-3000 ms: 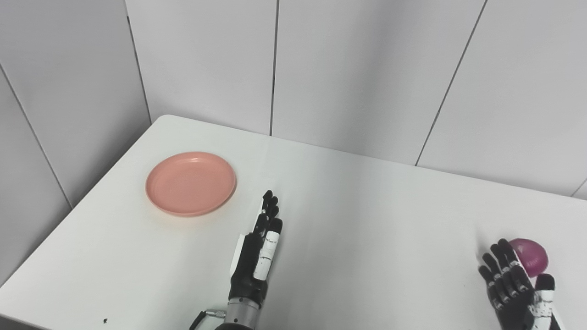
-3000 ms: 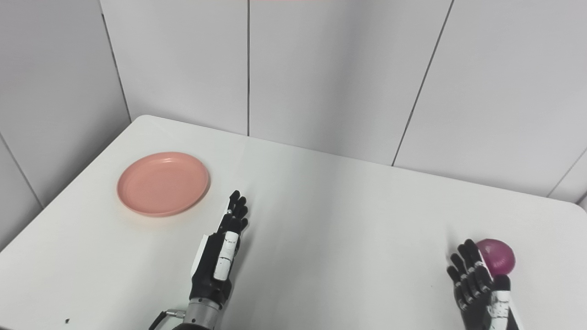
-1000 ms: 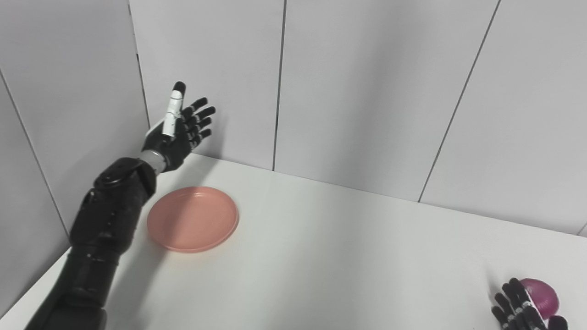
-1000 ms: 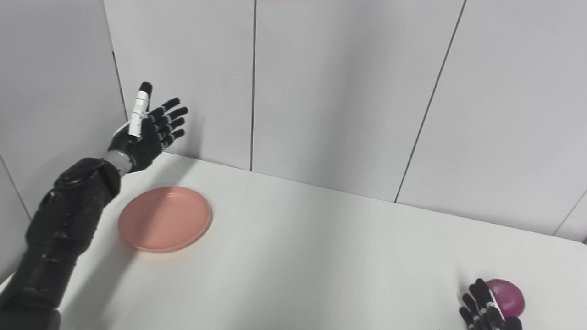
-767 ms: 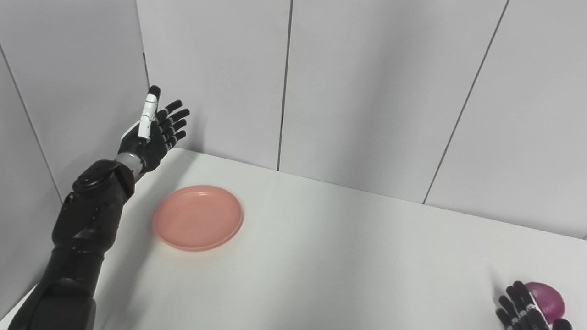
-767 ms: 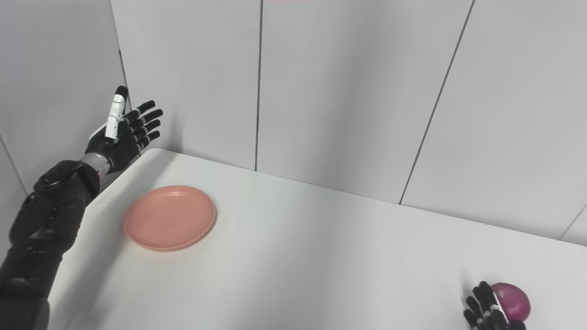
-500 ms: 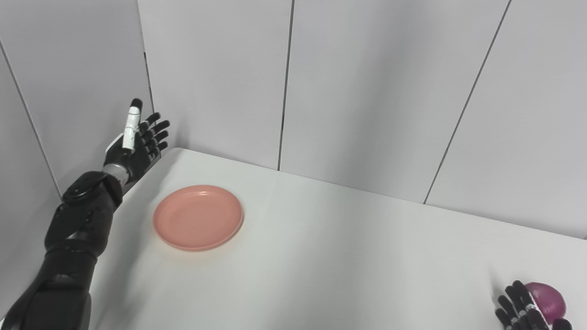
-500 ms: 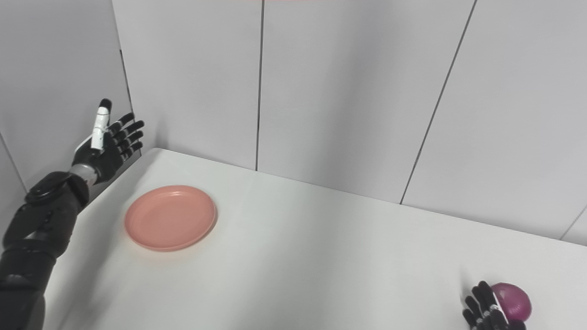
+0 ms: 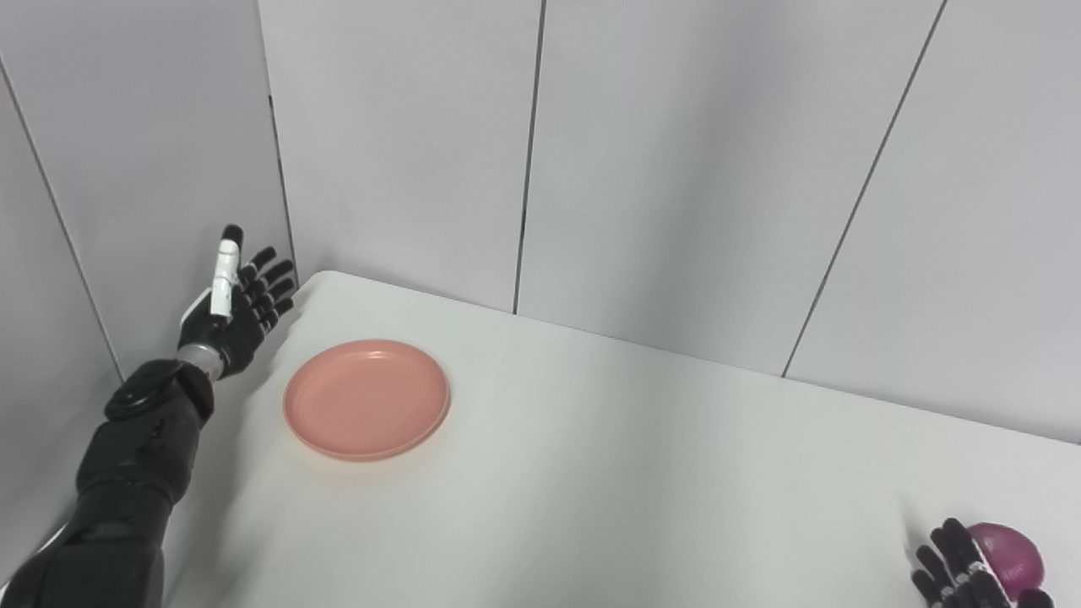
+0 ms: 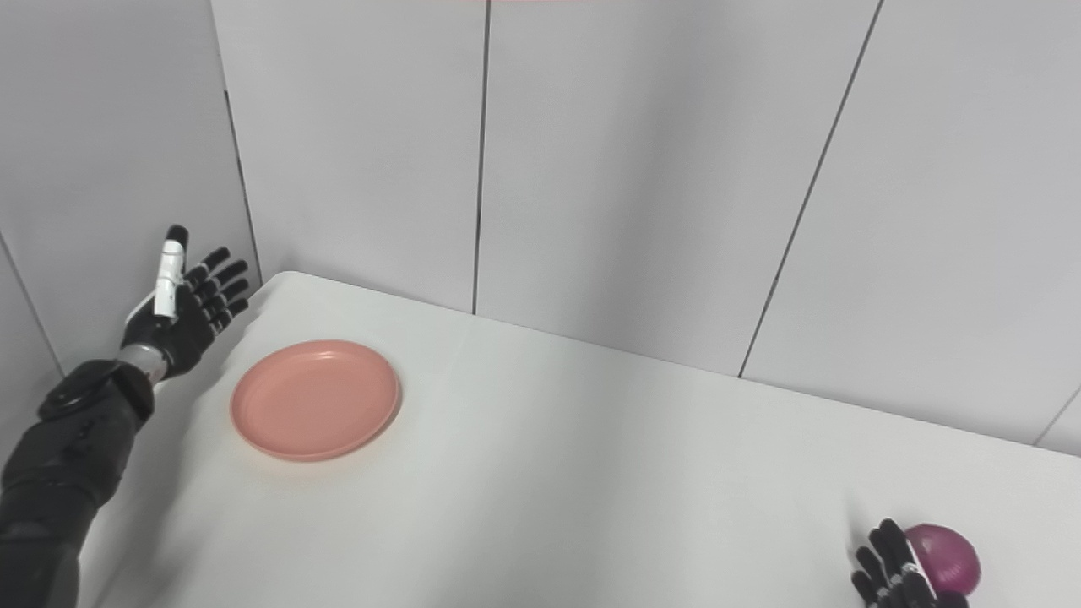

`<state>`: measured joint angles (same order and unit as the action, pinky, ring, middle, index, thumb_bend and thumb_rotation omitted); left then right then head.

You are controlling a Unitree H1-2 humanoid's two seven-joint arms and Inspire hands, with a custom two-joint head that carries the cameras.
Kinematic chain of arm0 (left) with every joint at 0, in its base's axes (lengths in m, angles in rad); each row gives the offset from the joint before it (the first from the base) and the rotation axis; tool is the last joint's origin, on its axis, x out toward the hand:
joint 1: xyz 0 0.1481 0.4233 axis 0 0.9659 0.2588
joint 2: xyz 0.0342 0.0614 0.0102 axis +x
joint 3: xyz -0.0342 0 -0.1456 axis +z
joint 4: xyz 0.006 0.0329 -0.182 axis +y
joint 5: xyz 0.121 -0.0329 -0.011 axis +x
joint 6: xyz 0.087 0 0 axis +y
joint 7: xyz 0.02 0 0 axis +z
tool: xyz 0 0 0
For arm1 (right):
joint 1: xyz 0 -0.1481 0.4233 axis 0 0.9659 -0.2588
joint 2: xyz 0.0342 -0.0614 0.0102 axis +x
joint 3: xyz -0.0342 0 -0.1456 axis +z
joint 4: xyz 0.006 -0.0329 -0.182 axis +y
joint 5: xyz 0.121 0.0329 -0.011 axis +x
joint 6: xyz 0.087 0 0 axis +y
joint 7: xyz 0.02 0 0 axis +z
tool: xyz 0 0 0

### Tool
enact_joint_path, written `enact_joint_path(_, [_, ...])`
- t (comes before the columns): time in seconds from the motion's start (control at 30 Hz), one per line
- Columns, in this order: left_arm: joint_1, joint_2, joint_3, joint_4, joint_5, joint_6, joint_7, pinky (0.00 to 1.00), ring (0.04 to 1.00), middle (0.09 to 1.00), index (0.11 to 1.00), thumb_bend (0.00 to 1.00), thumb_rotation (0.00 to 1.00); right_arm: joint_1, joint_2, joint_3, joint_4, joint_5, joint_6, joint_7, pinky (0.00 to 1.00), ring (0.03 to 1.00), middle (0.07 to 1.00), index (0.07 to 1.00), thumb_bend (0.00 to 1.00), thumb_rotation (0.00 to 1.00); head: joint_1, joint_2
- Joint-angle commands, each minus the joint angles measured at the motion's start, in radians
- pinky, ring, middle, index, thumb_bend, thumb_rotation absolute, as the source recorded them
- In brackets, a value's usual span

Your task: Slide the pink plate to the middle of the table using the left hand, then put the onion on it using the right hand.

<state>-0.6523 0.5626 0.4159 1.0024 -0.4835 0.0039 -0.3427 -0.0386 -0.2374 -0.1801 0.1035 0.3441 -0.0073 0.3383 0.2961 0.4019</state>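
Sliding comes first, so I start from the round, shallow pink plastic plate (image 9: 366, 399), which lies flat at the far left of the white table (image 9: 608, 473), well short of the middle. My left hand (image 9: 234, 306) hangs raised off the plate's left side, fingers spread, holding nothing and not touching it. I judge the clean way is to lower that palm until the fingers meet the plate's left rim, then push rightward low and steady so it glides rather than tips. The purple-red onion (image 10: 943, 559) sits at the near right; my right hand (image 10: 895, 578) is just beside it, mostly cropped, so I cannot tell its grip.
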Motion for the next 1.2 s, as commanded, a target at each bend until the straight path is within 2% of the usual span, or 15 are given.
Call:
enact_joint_path(0.0, [-0.048, 0.018, 0.015, -0.001, -0.015, -0.069, -0.039, 1.0, 0.948, 0.891, 0.908, 0.92, 0.87, 0.076, 0.054, 0.017, 0.082, 0.013, 0.002, -0.006, 1.0, 0.983, 0.996, 0.979, 0.91, 1.0, 0.0, 0.002])
enact_joint_path(0.1, [-0.039, 0.009, 0.029, 0.029, -0.028, -0.087, -0.061, 1.0, 0.931, 0.87, 0.904, 0.93, 0.87, 0.078, 0.055, 0.018, 0.073, 0.011, 0.006, -0.011, 1.0, 0.973, 0.989, 0.969, 0.9, 1.0, -0.001, 0.006])
enact_joint_path(0.17, [-0.026, 0.001, 0.037, 0.04, -0.037, -0.103, -0.093, 1.0, 0.946, 0.887, 0.927, 0.9, 0.88, 0.08, 0.054, 0.019, 0.069, 0.012, 0.007, -0.01, 1.0, 0.966, 0.986, 0.963, 0.9, 1.0, -0.003, 0.012])
enact_joint_path(0.23, [-0.015, -0.006, 0.039, 0.054, -0.035, -0.128, -0.115, 1.0, 0.942, 0.888, 0.907, 0.9, 0.9, 0.081, 0.053, 0.019, 0.066, 0.014, 0.009, -0.009, 1.0, 0.96, 0.981, 0.953, 0.89, 1.0, -0.003, 0.012])
enact_joint_path(0.3, [-0.008, -0.012, 0.041, 0.061, -0.034, -0.142, -0.121, 1.0, 0.918, 0.864, 0.885, 0.92, 0.88, 0.082, 0.053, 0.02, 0.062, 0.014, 0.013, -0.011, 1.0, 0.959, 0.979, 0.948, 0.9, 1.0, -0.003, 0.017])
enact_joint_path(0.43, [0.011, -0.024, 0.043, 0.069, -0.038, -0.147, -0.134, 0.96, 0.892, 0.845, 0.894, 0.94, 0.85, 0.088, 0.053, 0.02, 0.051, 0.013, 0.013, -0.013, 1.0, 0.954, 0.976, 0.942, 0.89, 1.0, -0.004, 0.025])
enact_joint_path(0.53, [0.025, -0.035, 0.039, 0.06, -0.032, -0.146, -0.13, 0.93, 0.876, 0.85, 0.897, 0.9, 0.89, 0.088, 0.05, 0.021, 0.052, 0.006, 0.011, -0.015, 1.0, 0.94, 0.967, 0.936, 0.89, 1.0, -0.007, 0.029])
enact_joint_path(0.77, [0.061, -0.068, 0.027, 0.012, -0.034, -0.111, -0.118, 0.92, 0.877, 0.846, 0.885, 0.86, 0.92, 0.09, 0.054, 0.02, 0.04, 0.004, 0.024, -0.03, 1.0, 0.94, 0.966, 0.93, 0.91, 1.0, -0.008, 0.034])
enact_joint_path(1.17, [0.112, -0.136, -0.028, -0.153, -0.026, -0.024, -0.081, 0.95, 0.875, 0.835, 0.898, 0.87, 0.92, 0.093, 0.051, 0.022, 0.032, 0.009, 0.02, -0.024, 1.0, 0.945, 0.967, 0.933, 0.91, 1.0, -0.013, 0.045])
